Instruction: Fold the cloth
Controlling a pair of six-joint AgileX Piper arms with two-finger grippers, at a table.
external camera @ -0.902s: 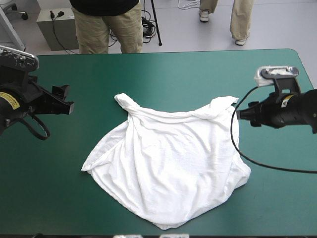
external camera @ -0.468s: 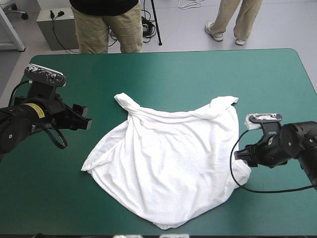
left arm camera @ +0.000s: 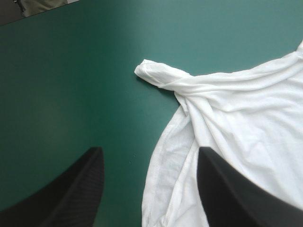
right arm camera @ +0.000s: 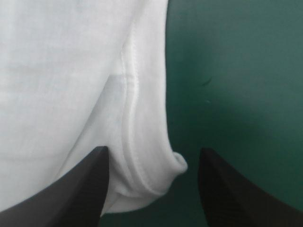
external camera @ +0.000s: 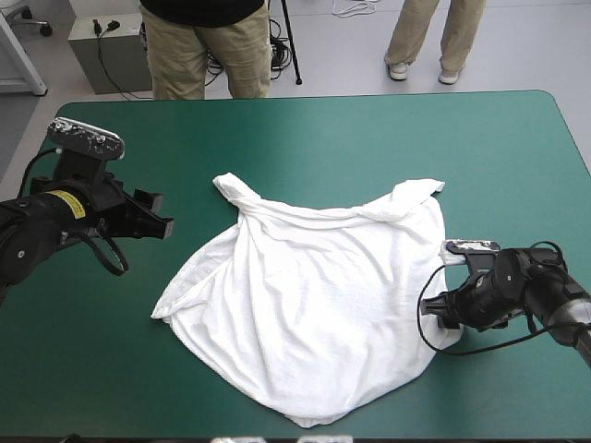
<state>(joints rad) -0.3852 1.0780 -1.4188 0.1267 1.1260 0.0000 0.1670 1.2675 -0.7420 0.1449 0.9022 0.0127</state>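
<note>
The white T-shirt [external camera: 314, 305] lies spread but wrinkled in the middle of the table, its sleeves toward the far edge. My left gripper [external camera: 162, 224] hovers open to the left of the shirt. In the left wrist view, the left gripper [left arm camera: 149, 153] points at the cover beside the shirt's side hem [left arm camera: 163, 156], with the bunched left sleeve [left arm camera: 158, 75] ahead. My right gripper [external camera: 436, 314] sits low at the shirt's right edge. It is open, and the right gripper [right arm camera: 152, 151] has the hemmed corner [right arm camera: 173, 163] between its fingers, not pinched.
The teal-green cover [external camera: 305, 138] surrounds the shirt on all sides, narrowest toward the near edge. The table's right edge [external camera: 580, 157] lies beyond my right arm.
The left arm came in from the table's left toward the shirt, then held still. The right arm dropped down and moved in until its fingers straddle the shirt's right hem.
</note>
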